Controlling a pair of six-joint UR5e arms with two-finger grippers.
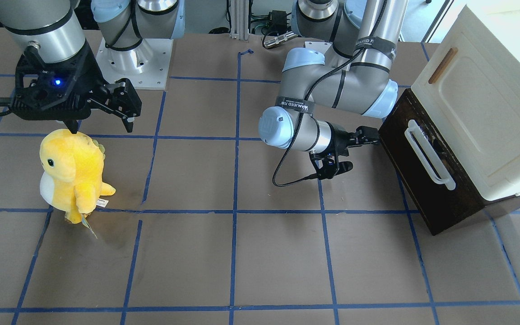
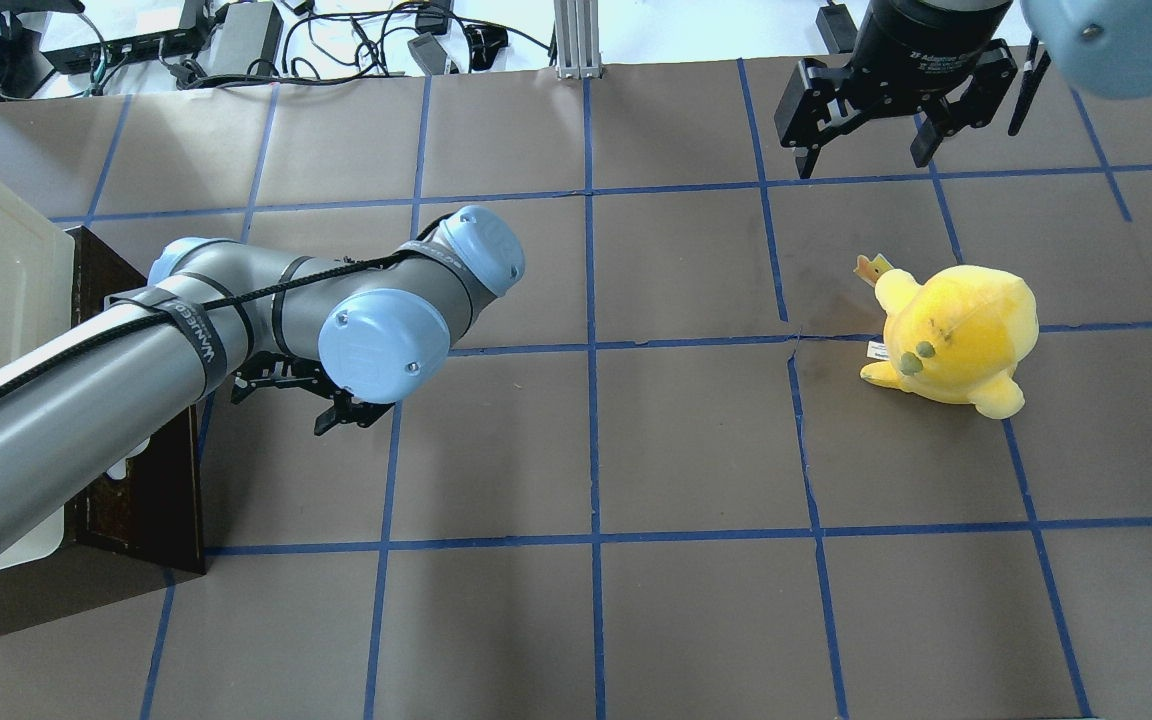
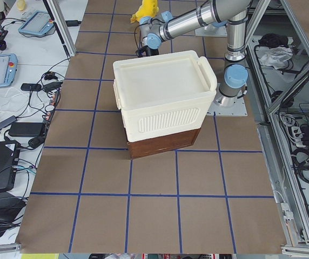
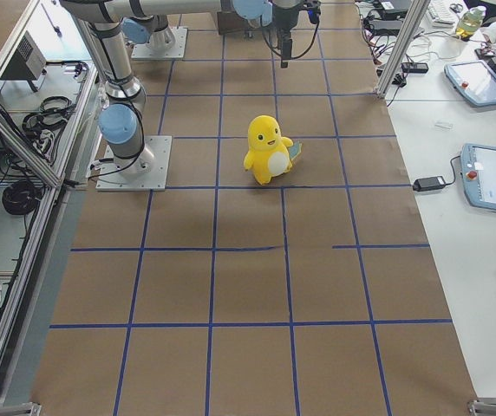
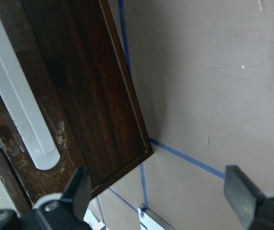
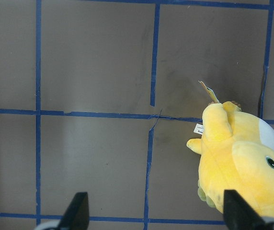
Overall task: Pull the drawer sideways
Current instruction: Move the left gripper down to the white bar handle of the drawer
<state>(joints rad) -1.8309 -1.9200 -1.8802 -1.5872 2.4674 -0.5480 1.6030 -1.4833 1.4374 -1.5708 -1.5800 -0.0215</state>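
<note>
The drawer (image 1: 427, 189) is a dark brown front with a long white bar handle (image 1: 429, 153), low on the cream cabinet (image 1: 481, 104). It looks pushed in, and no pale interior shows. My left gripper (image 1: 373, 135) is open and empty, above the table. It points at the robot-side end of the drawer front, close to it. In the left wrist view the gripper (image 5: 161, 191) frames the drawer's corner (image 5: 103, 105) and one end of the handle (image 5: 17, 96). My right gripper (image 1: 102, 124) is open and empty, hanging above the table far from the drawer.
A yellow plush toy (image 1: 72, 174) stands just below and in front of the right gripper and shows in the right wrist view (image 6: 242, 163). The cabinet door has a small wooden handle (image 1: 443, 65). Brown paper with blue tape lines covers the table (image 1: 242, 253).
</note>
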